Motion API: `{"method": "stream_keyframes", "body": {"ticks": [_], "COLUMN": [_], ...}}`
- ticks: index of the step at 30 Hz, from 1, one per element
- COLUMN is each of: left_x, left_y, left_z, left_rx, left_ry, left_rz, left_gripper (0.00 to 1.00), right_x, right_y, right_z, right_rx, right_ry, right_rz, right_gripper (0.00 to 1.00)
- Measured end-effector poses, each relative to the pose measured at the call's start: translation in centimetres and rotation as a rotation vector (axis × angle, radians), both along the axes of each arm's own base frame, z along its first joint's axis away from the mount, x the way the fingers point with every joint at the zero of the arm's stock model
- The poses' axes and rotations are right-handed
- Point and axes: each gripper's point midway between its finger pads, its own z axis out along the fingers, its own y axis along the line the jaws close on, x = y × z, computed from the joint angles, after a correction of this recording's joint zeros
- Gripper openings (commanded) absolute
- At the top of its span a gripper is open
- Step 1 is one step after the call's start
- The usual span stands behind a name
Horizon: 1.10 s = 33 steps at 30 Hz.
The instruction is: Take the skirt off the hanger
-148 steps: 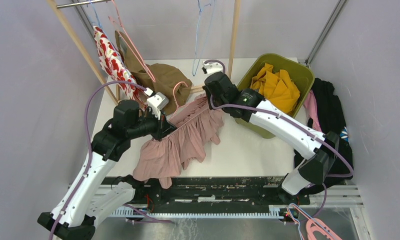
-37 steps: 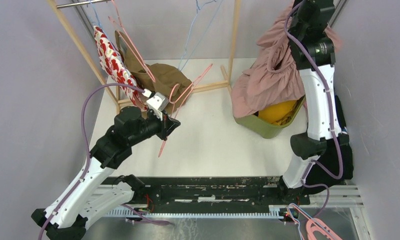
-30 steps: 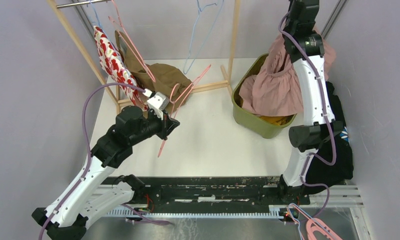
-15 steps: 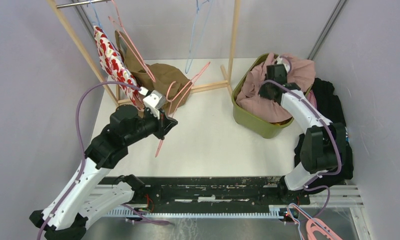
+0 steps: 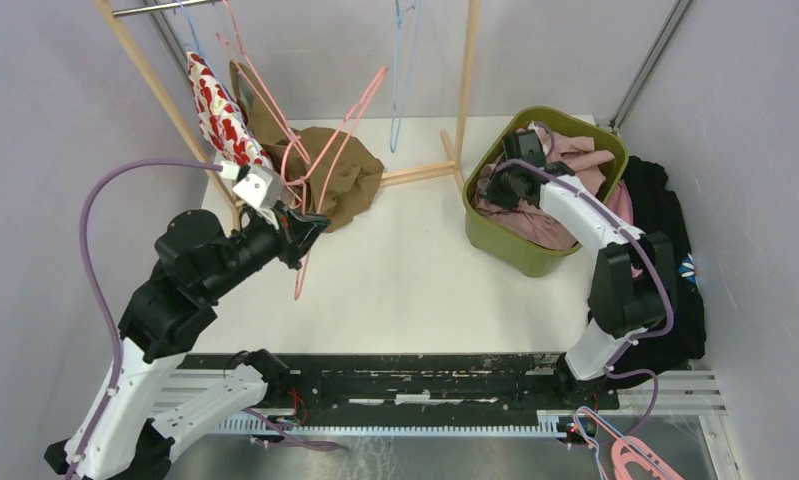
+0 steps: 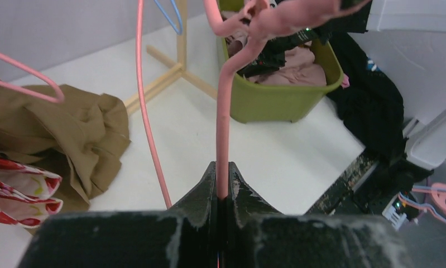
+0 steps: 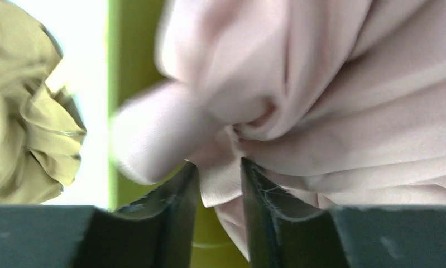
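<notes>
Left gripper: fingers clenched on the lower wire of the pink hanger. The hanger is bare and held above the table, its frame tilting up and away toward the wooden rack.

Right gripper: down inside the green bin, fingers narrowly apart and opening, the skirt no longer pinched between them. The wrist view is partly blurred.

Skirt: pink, bunched in the bin at the right rear of the table, well apart from the hanger.

Also seen — a brown garment heaped at the rack's foot, a red-and-white patterned garment hanging on the rack, and dark clothing just beside the bin on its right.
</notes>
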Motion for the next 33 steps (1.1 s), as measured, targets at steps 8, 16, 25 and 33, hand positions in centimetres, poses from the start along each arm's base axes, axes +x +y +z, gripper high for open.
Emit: {"method": "stream_keyframes", "body": {"ticks": [8,16,25,33], "left_x": [3.2,9.2,18.8,27.9], "left_y": [0.3,-0.6,-2.3,1.0], "left_z": [3.8,2.6,3.2,5.5], "left_rx": [-0.004,0.081,0.118,0.003], "left_ry": [-0.036,0.020,0.028,0.008], "left_rz": [0.119,0.276,0.446,0.586], "left_gripper": [0.03,0.03,0.03,0.03], "right_x": [5.7,6.4,4.5,3.9], "right_y": [-2.2,-3.7,-3.8,-3.9], "right_z": [9.7,14.7,16.0,16.5], "right_rx": [-0.181,-0.315,-0.381,-0.401], "right_ry": [-0.193,-0.290,-0.318,-0.337], "right_rz": [-0.026,-0.018,0.042,0.067], "right_gripper": [0.59,0.60,0.60,0.61]}}
